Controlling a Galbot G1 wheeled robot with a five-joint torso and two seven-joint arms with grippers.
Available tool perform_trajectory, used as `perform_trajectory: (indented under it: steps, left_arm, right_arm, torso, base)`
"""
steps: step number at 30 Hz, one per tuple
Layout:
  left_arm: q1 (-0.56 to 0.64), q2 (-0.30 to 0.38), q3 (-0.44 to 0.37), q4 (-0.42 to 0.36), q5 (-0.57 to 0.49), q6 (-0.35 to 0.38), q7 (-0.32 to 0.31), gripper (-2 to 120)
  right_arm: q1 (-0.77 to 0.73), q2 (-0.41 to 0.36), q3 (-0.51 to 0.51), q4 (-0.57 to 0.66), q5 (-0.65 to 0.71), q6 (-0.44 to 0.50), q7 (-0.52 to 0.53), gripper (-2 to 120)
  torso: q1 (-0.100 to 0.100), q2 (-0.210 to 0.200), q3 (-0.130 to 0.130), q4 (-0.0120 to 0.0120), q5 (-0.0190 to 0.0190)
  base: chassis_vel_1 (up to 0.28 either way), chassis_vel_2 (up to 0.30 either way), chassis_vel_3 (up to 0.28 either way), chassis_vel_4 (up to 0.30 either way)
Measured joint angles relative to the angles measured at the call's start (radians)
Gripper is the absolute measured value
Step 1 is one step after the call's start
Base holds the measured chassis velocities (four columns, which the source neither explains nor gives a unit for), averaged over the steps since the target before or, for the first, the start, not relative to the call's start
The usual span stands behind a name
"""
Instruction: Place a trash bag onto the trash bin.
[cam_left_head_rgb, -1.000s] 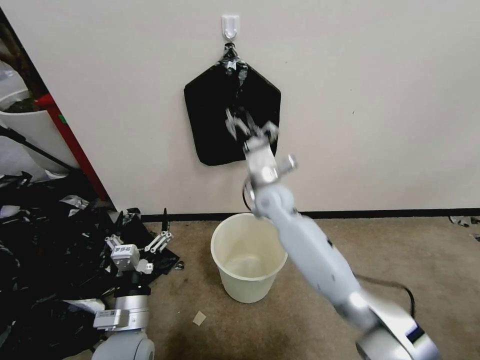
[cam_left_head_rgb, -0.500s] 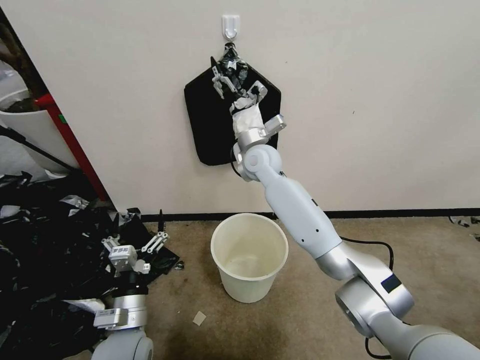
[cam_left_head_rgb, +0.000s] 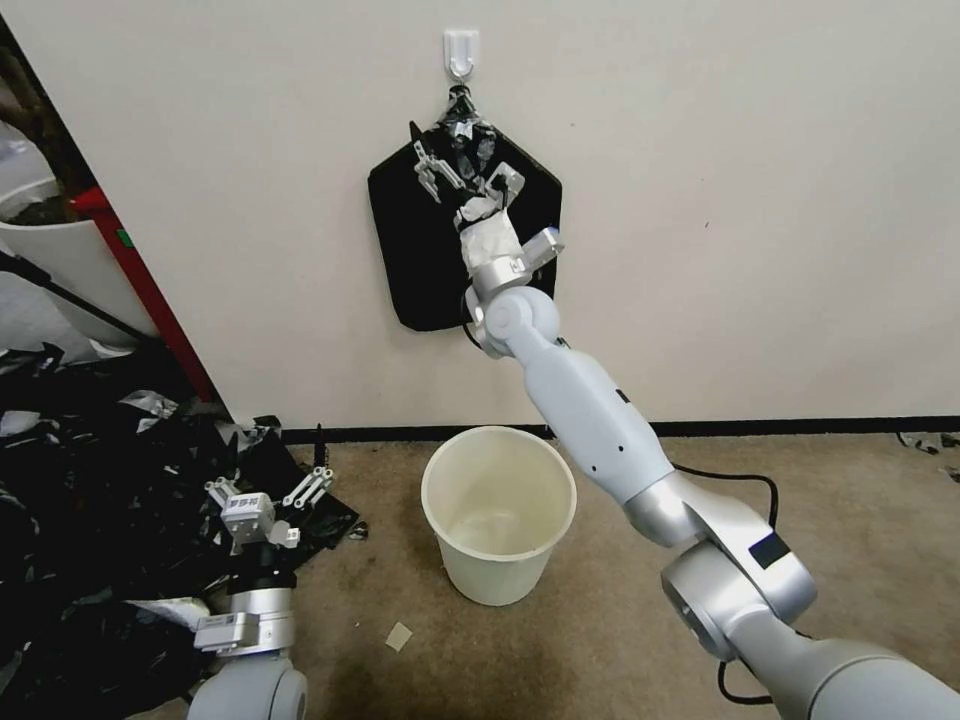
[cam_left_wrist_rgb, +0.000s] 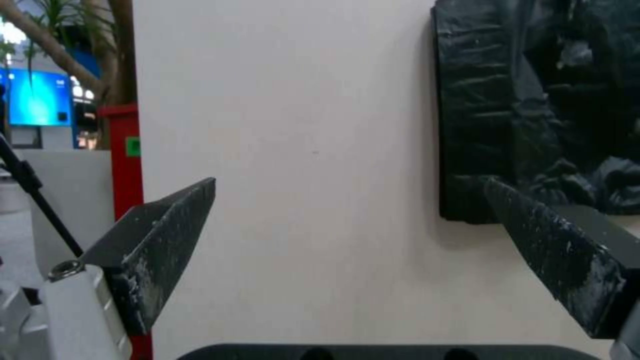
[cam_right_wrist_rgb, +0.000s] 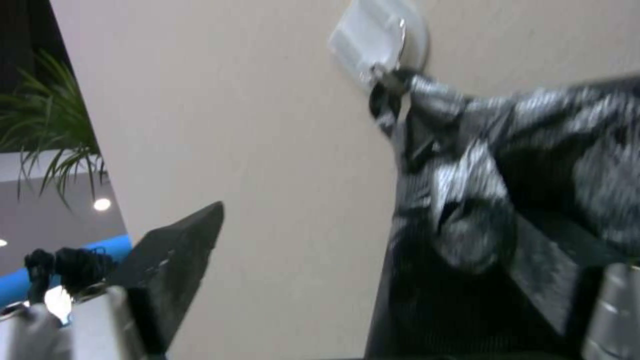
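The trash bin (cam_left_head_rgb: 492, 575) is a small cream-white round bucket standing upright on the carpet by the wall. Above it a flat five-sided black pack (cam_left_head_rgb: 415, 265) hangs from a white wall hook (cam_left_head_rgb: 461, 50) by its crinkled silvery top (cam_right_wrist_rgb: 460, 165). My right gripper (cam_left_head_rgb: 466, 172) is raised against the upper part of the pack, just under the hook, open, with one finger on either side of the silvery top (cam_right_wrist_rgb: 367, 215). The trash bag is this black pack. My left gripper (cam_left_head_rgb: 268, 485) stands low at the left, open and holding nothing (cam_left_wrist_rgb: 350, 185), facing the wall and the pack's edge (cam_left_wrist_rgb: 480, 125).
A big heap of black plastic scraps (cam_left_head_rgb: 90, 480) covers the floor at the left, beside my left arm. A larger white tub (cam_left_head_rgb: 60, 260) and a red post (cam_left_head_rgb: 140, 280) stand behind it. A paper scrap (cam_left_head_rgb: 399, 636) lies on the carpet, and a black cable (cam_left_head_rgb: 760, 490) hangs from my right arm.
My right arm stretched upward, carrying the open gripper from the pack's lower middle to its top under the hook. The left arm barely moved.
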Motion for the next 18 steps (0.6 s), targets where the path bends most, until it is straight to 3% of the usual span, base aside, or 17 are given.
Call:
perform_trajectory:
  steps: [9,12,18]
  left_arm:
    - [-0.004,0.003,0.001,0.004,0.008,0.000,0.000,100]
    - [-0.004,0.001,0.003,0.006,0.018,-0.001,-0.001,100]
    - [-0.003,-0.002,0.004,0.011,0.026,-0.005,-0.001,100]
  right_arm:
    - [0.015,0.003,0.017,-0.013,0.018,0.003,-0.016,65]
    - [0.017,0.007,0.024,-0.020,0.019,0.003,-0.020,47]
    - [0.015,0.006,0.027,-0.022,0.019,0.004,-0.022,28]
  torso:
    - [0.000,0.000,0.000,0.0000,0.0000]
    - [0.000,0.000,0.000,0.0000,0.0001]
    - [0.000,0.000,0.000,0.0000,0.0000]
  base:
    - [0.000,0.000,0.000,0.000]
    - [0.000,0.000,0.000,0.000]
    - [0.000,0.000,0.000,0.000]
